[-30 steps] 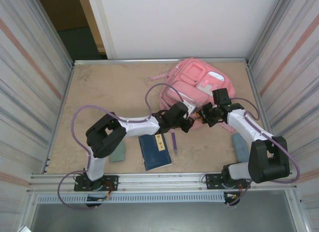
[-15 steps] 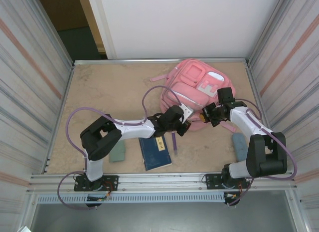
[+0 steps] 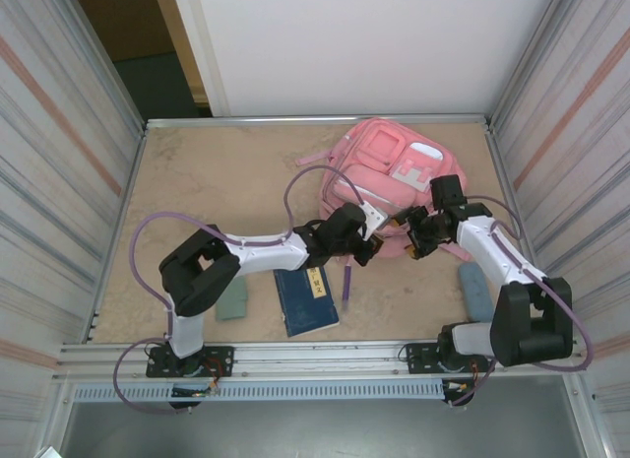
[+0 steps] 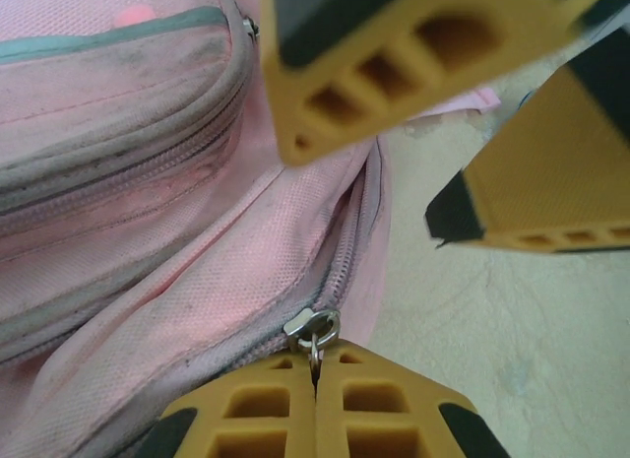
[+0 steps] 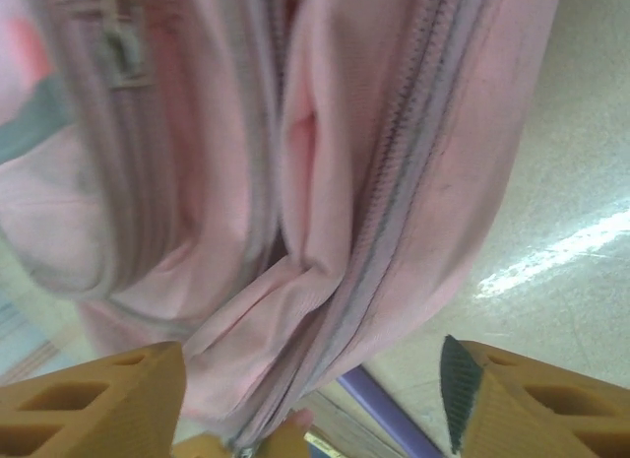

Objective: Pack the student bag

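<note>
The pink student bag (image 3: 389,172) lies at the back right of the table, front pockets up. My left gripper (image 3: 366,243) is at the bag's near edge. In the left wrist view its gripper (image 4: 315,374) is shut on the metal zipper pull (image 4: 313,328) of the bag's main zip. My right gripper (image 3: 413,236) stands just right of it. Its fingers (image 5: 98,399) are open wide, with a fold of the bag's fabric (image 5: 325,231) lying loose between them. Those right fingers (image 4: 394,54) also hang over the bag (image 4: 118,182) in the left wrist view.
A blue notebook (image 3: 306,298) and a purple pen (image 3: 345,281) lie on the table just in front of the bag. A grey-green block (image 3: 233,300) sits left of the notebook, and a light blue item (image 3: 473,289) lies near the right wall. Metal walls close in both sides.
My right gripper's jaws have spread apart at the bag's near edge. The left gripper stays shut on the zipper pull, and the bag has shifted slightly.
</note>
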`<state>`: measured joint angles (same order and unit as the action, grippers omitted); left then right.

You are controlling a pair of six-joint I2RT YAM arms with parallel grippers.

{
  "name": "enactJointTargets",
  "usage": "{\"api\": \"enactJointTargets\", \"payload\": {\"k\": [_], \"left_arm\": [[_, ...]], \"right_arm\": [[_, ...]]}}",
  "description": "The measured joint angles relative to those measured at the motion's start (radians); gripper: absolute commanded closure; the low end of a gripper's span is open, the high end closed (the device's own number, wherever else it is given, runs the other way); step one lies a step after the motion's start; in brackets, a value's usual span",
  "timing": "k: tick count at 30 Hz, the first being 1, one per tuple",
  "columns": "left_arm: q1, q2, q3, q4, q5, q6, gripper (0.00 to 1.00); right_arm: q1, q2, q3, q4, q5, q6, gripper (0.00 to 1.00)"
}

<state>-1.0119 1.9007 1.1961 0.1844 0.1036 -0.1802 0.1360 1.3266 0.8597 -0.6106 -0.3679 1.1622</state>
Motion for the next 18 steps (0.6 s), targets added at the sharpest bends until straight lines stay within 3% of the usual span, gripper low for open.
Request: {"api": "enactJointTargets", "payload": {"k": [5,8,11,18], "left_arm": [[-0.008,0.009,0.009,-0.007,0.000,0.003,1.00],[-0.010,0.008,0.013,-0.019,-0.014,0.030,1.00],[-0.001,0.001,0.011,-0.036,-0.023,0.052,1.00],[0.108,-0.086,-0.034,-0.130,-0.010,0.087,1.00]], "right_arm": [[0.008,0.060,0.003,0.031,0.004,-0.008,0.80],[-0.009,0.067,0.005,0.021,0.003,-0.029,0.95],[-0.051,0.076,0.013,0.007,-0.019,-0.051,1.00],[-0.132,0.159,0.084,0.000,-0.043,-0.154,1.00]]}}
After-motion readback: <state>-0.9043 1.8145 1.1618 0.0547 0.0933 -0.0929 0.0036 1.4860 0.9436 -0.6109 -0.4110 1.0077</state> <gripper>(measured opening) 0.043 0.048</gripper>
